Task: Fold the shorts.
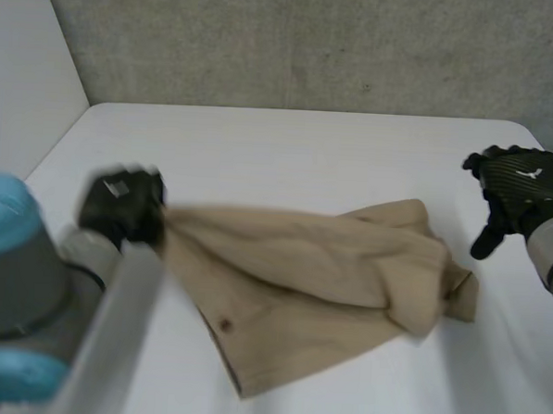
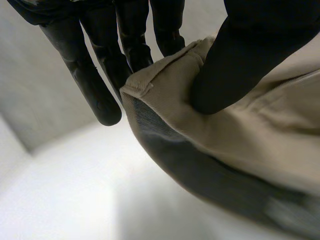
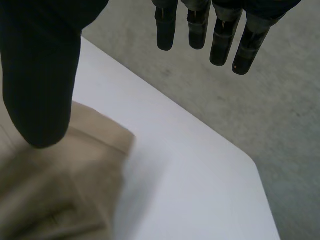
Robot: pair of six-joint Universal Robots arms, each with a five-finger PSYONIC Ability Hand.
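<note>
Watching head view: tan shorts [image 1: 319,283] lie crumpled mid white table [image 1: 289,143], left hand [image 1: 121,206] at one end, right hand [image 1: 517,187] near the other. Left wrist view: thumb and fingers clamp shorts' edge. Right wrist view: fingers [image 3: 220,40] straight, apart, holding nothing

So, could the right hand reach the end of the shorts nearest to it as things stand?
Probably yes: the right hand is open and sits just beside that end of the shorts, with only bare table between them.
</note>
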